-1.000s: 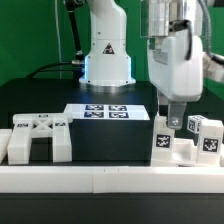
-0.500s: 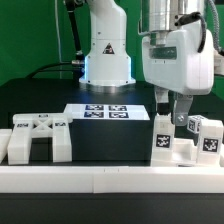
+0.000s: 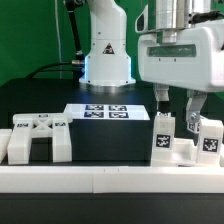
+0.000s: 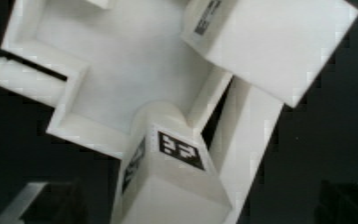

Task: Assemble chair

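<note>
The chair parts are chunky white pieces with small black-and-white tags. A cluster stands at the exterior view's right: one upright tagged piece (image 3: 163,136) and another tagged block (image 3: 210,140). A bracket-shaped part (image 3: 35,138) sits at the exterior view's left. My gripper (image 3: 178,108) hangs just above the right cluster, its two grey fingers (image 3: 162,100) spread wide apart, open and empty. The wrist view looks straight down on a white part (image 4: 158,90) with a tag (image 4: 179,150), lying below the jaws.
The marker board (image 3: 105,111) lies flat on the black table behind the parts. The robot base (image 3: 106,55) stands at the back. A white ledge (image 3: 100,178) runs along the front edge of the table.
The gripper has shifted toward the exterior view's right and risen slightly over the right cluster. Its fingers now hover just above the tagged pieces. No part has moved.
</note>
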`<action>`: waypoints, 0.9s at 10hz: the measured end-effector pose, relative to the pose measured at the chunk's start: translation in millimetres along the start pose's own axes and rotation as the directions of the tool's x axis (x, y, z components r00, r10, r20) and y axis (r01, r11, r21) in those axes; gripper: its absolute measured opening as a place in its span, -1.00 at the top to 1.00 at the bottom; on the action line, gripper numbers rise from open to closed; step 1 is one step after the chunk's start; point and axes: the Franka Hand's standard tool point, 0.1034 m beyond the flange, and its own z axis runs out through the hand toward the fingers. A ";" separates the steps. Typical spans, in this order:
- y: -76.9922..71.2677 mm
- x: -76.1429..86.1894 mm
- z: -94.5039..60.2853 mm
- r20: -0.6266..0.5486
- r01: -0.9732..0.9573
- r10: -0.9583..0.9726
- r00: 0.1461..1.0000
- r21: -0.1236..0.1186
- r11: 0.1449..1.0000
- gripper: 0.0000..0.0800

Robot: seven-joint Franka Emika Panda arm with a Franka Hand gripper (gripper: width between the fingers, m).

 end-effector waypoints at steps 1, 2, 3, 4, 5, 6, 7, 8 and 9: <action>0.6 -0.1 1.1 0.000 0.000 0.000 1.000 -0.002 1.000 -0.62; 1.0 0.0 2.0 -0.001 0.000 0.000 1.000 -0.003 1.000 -0.62; 1.0 -0.1 2.0 -0.001 0.002 -0.002 1.000 -0.003 1.000 -0.62; 1.8 -0.5 2.5 -0.007 0.072 -0.072 0.997 0.004 0.997 -0.62; 3.6 0.0 3.2 -0.014 0.150 -0.149 0.989 0.012 0.989 -0.62; 3.4 0.1 2.8 -0.014 0.193 -0.193 0.981 0.012 0.981 -0.62; 3.2 0.0 2.6 -0.014 0.201 -0.201 0.980 0.012 0.979 -0.62; 3.6 0.1 3.7 -0.015 0.205 -0.205 0.979 0.010 0.979 -0.62; 3.9 0.3 4.1 -0.015 0.242 -0.242 0.970 0.009 0.970 -0.62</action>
